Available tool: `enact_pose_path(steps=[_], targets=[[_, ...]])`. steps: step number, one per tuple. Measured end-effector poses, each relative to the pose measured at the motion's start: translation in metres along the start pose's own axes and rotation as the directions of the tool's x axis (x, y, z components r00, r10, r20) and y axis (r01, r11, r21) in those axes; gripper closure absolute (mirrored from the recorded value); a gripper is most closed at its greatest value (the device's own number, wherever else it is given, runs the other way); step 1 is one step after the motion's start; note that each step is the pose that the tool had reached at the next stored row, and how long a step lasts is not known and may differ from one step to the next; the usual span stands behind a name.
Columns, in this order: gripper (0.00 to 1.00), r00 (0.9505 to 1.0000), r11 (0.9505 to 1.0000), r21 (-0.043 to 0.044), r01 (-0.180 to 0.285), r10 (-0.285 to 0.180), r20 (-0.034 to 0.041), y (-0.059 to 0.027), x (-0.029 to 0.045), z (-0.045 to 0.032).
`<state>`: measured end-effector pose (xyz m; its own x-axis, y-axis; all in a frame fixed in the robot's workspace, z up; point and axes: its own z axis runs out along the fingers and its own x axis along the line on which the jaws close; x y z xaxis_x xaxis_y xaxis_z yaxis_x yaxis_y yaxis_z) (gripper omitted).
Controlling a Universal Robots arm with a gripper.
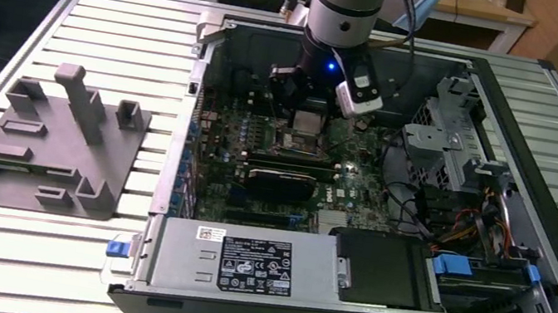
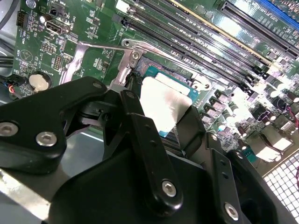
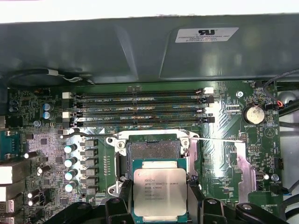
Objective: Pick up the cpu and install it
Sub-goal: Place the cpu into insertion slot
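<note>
Black two-finger gripper point(image 2: 161, 116) pinches the small flat square silvery-grey cpu point(image 3: 160, 192) by opposite edges, level just above the open square black-and-metal socket frame point(image 3: 152, 148), edges roughly parallel, not yet seated

arm point(image 1: 343, 3): I see it standing near-vertical, wrist pointing straight down | hand point(image 1: 311, 115): hanging under the wrist, facing down | fingers point(image 3: 120, 206): two black fingers pressed against opposite edges of the cpu point(image 3: 160, 190), seen in both wrist views | grip: I hold the cpu flat, metal top up
</note>
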<state>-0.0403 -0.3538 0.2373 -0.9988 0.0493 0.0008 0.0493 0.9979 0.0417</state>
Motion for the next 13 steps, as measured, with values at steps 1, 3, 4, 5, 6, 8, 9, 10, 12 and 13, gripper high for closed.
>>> enact_pose_path(steps=[1,3,4,5,6,8,9,10,12,13], targets=[[0.45,1.0000,1.0000,0.0000,0.000,0.000,0.0000,0.0000,0.0000,0.0000],[0.45,1.0000,1.0000,0.0000,0.000,0.000,0.0000,0.0000,0.0000,0.0001],[0.45,1.0000,1.0000,0.0000,0.000,0.000,0.0000,0.0000,0.0000,0.0001],[0.45,1.0000,1.0000,0.0000,0.000,0.000,0.0000,0.0000,0.0000,0.0001],[0.45,1.0000,1.0000,0.0000,0.000,0.000,0.0000,0.0000,0.0000,0.0002],[0.45,1.0000,1.0000,0.0000,0.000,0.000,0.0000,0.0000,0.0000,0.0002],[0.45,1.0000,1.0000,0.0000,-0.002,0.002,0.0000,0.0000,0.0000,0.0002],[0.45,0.9999,0.9999,-0.0001,-0.013,0.013,0.0005,0.0000,0.0000,0.0002],[0.45,0.9989,0.9989,-0.0003,-0.047,0.047,0.0020,0.0000,-0.0001,0.0003],[0.45,0.9979,0.9979,-0.0004,-0.065,0.065,0.0027,0.0000,0.0000,0.0003]])
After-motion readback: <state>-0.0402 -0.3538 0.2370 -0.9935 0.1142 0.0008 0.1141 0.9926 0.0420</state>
